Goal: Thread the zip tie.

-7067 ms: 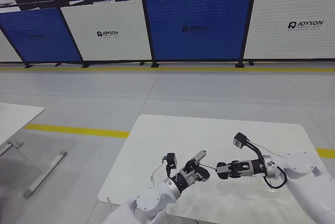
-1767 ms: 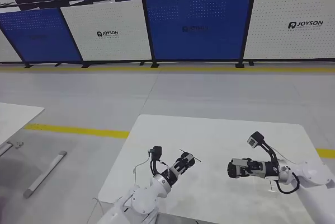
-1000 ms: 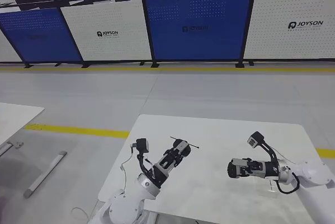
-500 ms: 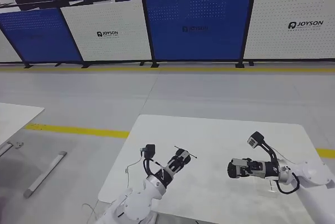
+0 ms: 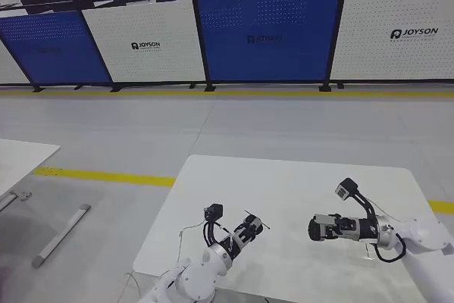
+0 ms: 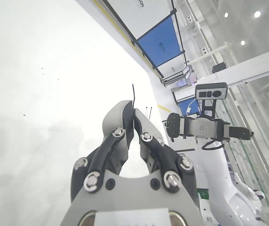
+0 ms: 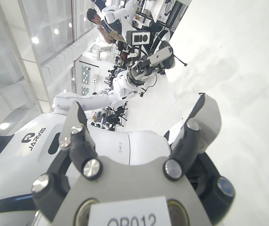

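Top view, lower centre: left hand (image 5: 250, 224) clenched on zip tie (image 6: 133, 92); right hand (image 7: 139, 99) released. Tie likely light, springy, slippery; grip near tip.

Layout: both grippers over the near half of the table (image 5: 302, 178), facing each other.
On the near-left side is the left gripper (image 5: 249, 226); the right gripper (image 5: 311, 228) is to its right, well apart, with the tips pointed at each other. The zip tie (image 6: 133, 92) sits between the left gripper's fingers (image 6: 121, 109) and sticks out past the tips. Behind the table is the floor (image 5: 211, 125), then a row of wall panels (image 5: 264, 38). A second table (image 5: 14, 163) stands far left.
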